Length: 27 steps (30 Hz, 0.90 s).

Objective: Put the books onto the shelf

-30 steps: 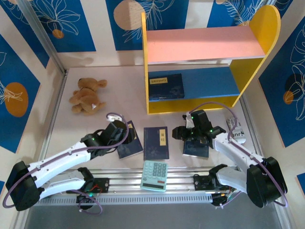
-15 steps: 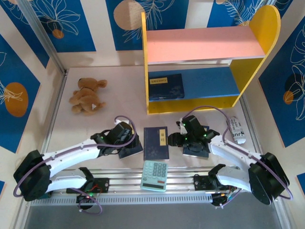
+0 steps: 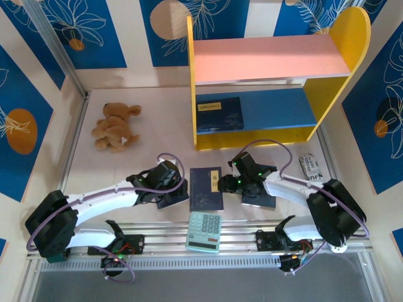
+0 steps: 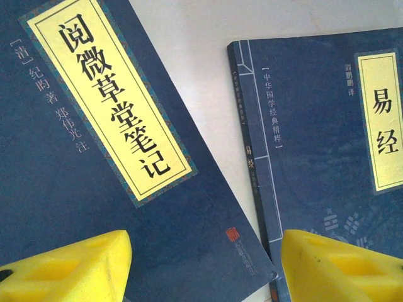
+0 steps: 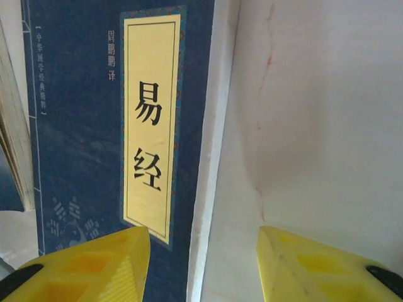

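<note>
Showed the right gripper (image 5: pixel 204 236) roughly half open and empty, one yellow finger (image 5: pixel 88 264) above the cover of the middle book (image 5: pixel 82 126), the other above bare table (image 5: pixel 315 113), thus straddling that book's long page edge. Showed the left gripper (image 4: pixel 206 245) parted somewhat wider, likewise holding nothing, poised over the near corner of the left book (image 4: pixel 94 157) and close to the middle book's spine. Located, in the overhead view, both grippers low over a row of three loose books lying flat near the arm bases, the right book (image 3: pixel 259 196) among them. Located a fourth book (image 3: pixel 219 114) lying on the blue lower board (image 3: pixel 277 107) of the shelf (image 3: pixel 352 38), at its left end.

Judged the step in hand as the approach to a pickup, most likely of the middle book, with no grasp yet made. Judged the next move as calling for a finger worked under a thin edge lying flat on the table before any lift.

Noted tight quarters: left and middle books just beside each other, a mint-green calculator (image 3: pixel 205 231) just beside the middle book's near end, the two grippers near one another. Noted open room along the right of the lower board and across the pink top board (image 3: pixel 264 60). Noted the low gap beneath that board, calling for a flat entry. Noted a plush toy (image 3: pixel 115 127) well apart, to the left.
</note>
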Available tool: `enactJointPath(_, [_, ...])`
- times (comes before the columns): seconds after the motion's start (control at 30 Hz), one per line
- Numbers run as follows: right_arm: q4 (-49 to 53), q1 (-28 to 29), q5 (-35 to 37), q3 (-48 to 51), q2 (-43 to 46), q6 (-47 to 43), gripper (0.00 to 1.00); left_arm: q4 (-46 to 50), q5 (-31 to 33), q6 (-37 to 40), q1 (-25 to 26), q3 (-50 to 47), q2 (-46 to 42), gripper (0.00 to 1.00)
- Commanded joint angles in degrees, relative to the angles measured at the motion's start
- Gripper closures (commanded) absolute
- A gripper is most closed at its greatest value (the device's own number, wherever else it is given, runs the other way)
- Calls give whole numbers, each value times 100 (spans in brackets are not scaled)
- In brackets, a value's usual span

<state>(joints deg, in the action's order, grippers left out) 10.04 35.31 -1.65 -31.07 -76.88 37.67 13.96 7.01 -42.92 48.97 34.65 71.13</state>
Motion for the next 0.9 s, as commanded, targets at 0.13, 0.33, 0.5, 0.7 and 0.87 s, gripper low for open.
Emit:
enactJointPath(0.13, [-344,105,-46,-412,-577,-20,52,208,-4,51,69,46,-343,35])
enactJointPath(0.33, [-514,133,-183,-553,-1021,-47,53,163,-61,3,110,-24,-278,35])
enactJointPath(0.5, [-512,134,-230,-635,-1206,-104,66,75,-125,90,119,92,26,34])
enactJointPath(0.7, [-402,33,-194,-619,-1167,-179,82,29,-261,231,139,375,437,35])
enactJointPath(0.87, [-329,-224,-247,-457,-919,-275,89,-67,-349,243,174,477,589,35])
